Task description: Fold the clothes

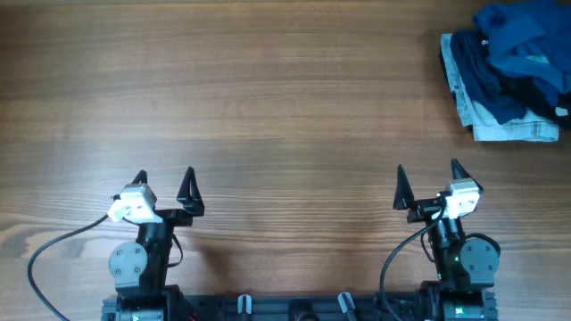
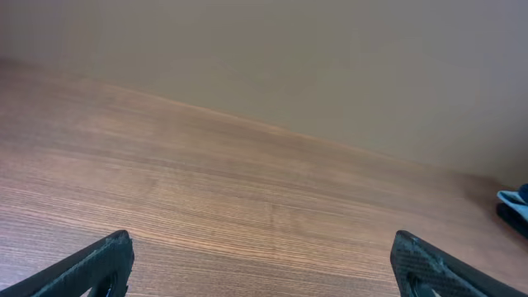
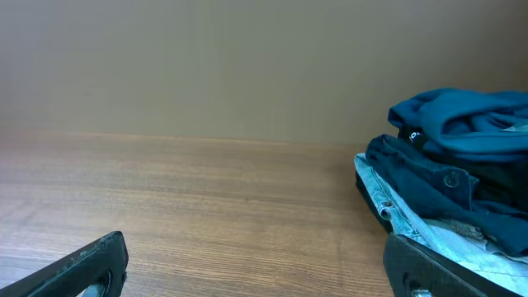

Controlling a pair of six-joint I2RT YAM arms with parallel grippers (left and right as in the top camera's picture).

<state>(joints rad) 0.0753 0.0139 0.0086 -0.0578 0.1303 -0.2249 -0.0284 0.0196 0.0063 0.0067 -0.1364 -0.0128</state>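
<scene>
The mid-blue garment (image 1: 522, 36) lies crumpled on top of a pile at the table's far right; it also shows in the right wrist view (image 3: 462, 120). Under it lie a dark navy garment (image 1: 508, 94) and a pale denim piece (image 1: 504, 129). My left gripper (image 1: 164, 181) is open and empty near the front left, far from the pile. My right gripper (image 1: 427, 175) is open and empty near the front right, well short of the pile. In the wrist views the left jaws frame only bare wood, and the right jaws frame bare wood with the pile at the right.
The wooden table (image 1: 268, 107) spans the view. The pile sits against the right edge and runs partly out of the overhead view. A sliver of fabric (image 2: 516, 206) shows at the left wrist view's right edge. Cables trail from both arm bases.
</scene>
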